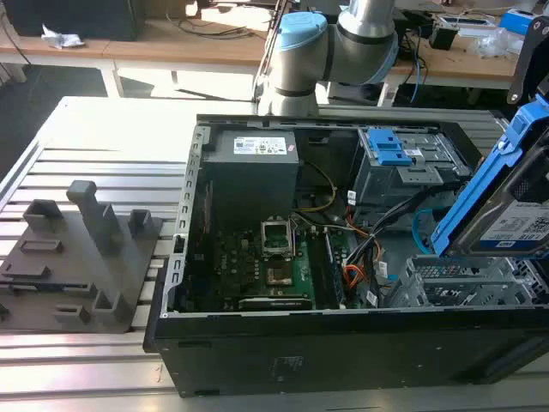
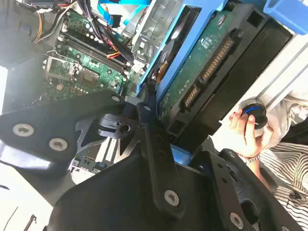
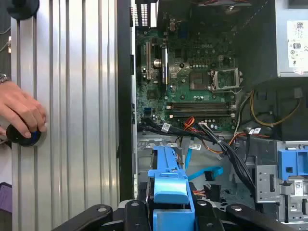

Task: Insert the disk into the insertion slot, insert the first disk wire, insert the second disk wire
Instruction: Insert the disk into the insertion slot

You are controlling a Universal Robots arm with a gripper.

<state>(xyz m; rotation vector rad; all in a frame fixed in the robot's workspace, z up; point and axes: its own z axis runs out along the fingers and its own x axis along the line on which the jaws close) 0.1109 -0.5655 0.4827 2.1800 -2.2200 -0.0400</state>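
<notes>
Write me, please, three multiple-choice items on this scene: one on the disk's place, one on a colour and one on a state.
1. Where is the disk?
A. Tilted above the insertion slot
B. Fully seated in that slot
C. Flat on a shelf

2. What colour is its carrier?
A. Orange
B. Green
C. Bright blue

3. How is the computer case?
A. Closed
B. Open, motherboard showing
C. Wrapped

1 A: the hand holds it tilted over the slot, at the exterior view's right.
2 C: the frame around it is bright blue.
3 B: the board lies in plain sight.
</notes>
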